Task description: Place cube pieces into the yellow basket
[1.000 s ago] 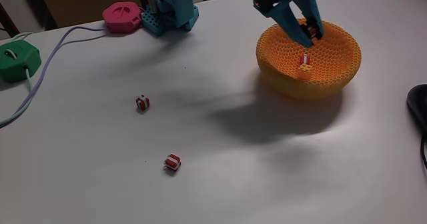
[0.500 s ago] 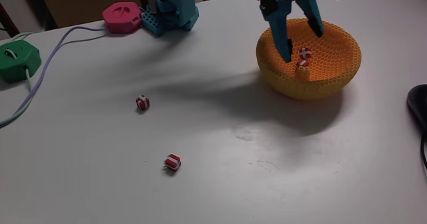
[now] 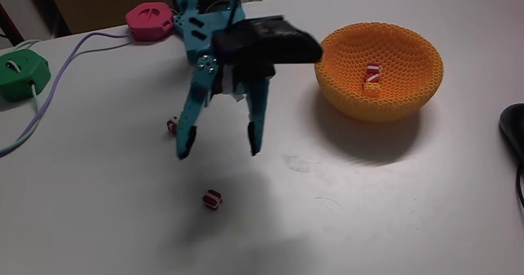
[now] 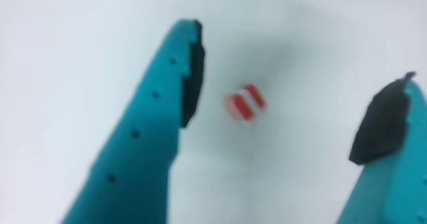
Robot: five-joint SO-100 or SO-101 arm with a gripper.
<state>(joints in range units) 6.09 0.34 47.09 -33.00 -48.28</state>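
Fixed view: a teal robot arm hangs over a white bench, its gripper [image 3: 219, 151] with jaws spread wide and holding nothing. One red-and-white cube [image 3: 213, 199] lies on the bench below the jaws; another [image 3: 172, 124] sits partly hidden behind the left finger. The yellow basket [image 3: 354, 99] stands to the right, holding two striped cubes [image 3: 373, 68] and a yellow-orange cube [image 3: 372, 83].

Wrist view: blurred, a striped cube [image 4: 245, 103] lies on the bench between the parted jaws.

White table [image 3: 393, 218] beneath soft, shadow-casting light.
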